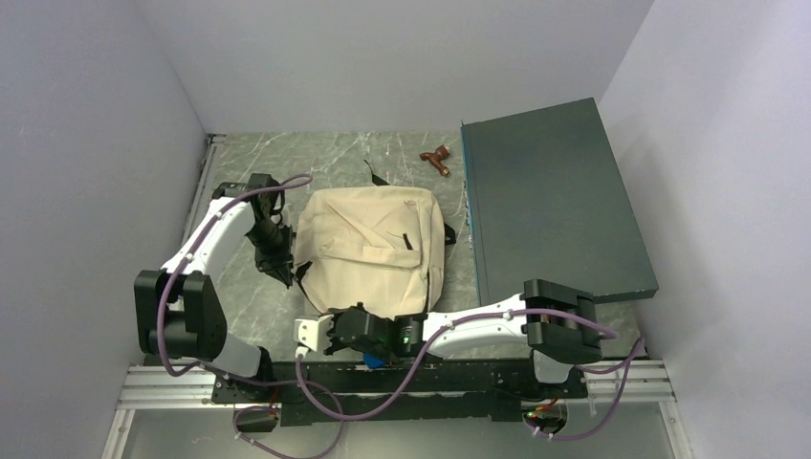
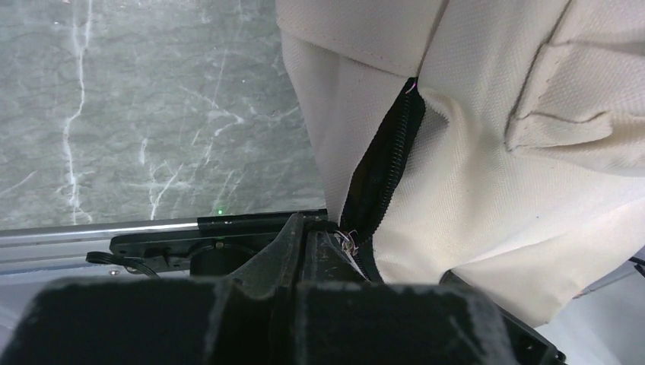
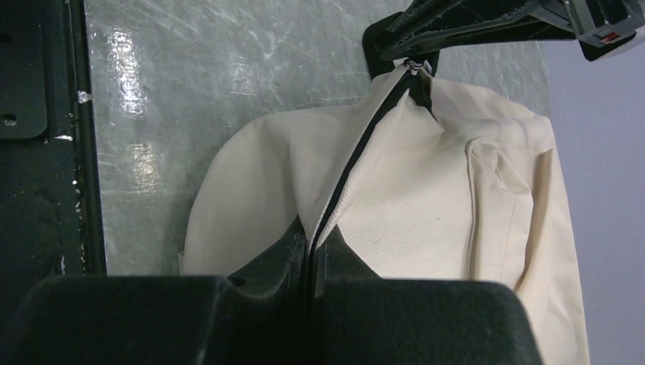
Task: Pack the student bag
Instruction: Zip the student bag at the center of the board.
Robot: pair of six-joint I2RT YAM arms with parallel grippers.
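Matt woven canvas student bag [image 1: 368,249]; glossy marbled grey table [image 1: 335,163]

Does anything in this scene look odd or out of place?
Only a small brown object lies alone on the table beyond the bag, beside the big dark box; too small to identify. The bag looks rumpled but undamaged.

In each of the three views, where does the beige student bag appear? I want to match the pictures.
Top external: the student bag lies at the picture's centre.
Left wrist: it fills the right half.
Right wrist: it fills the centre and the right.
Shared landmark: the left gripper, shut on the black zipper at the bag's edge, shows in all three.
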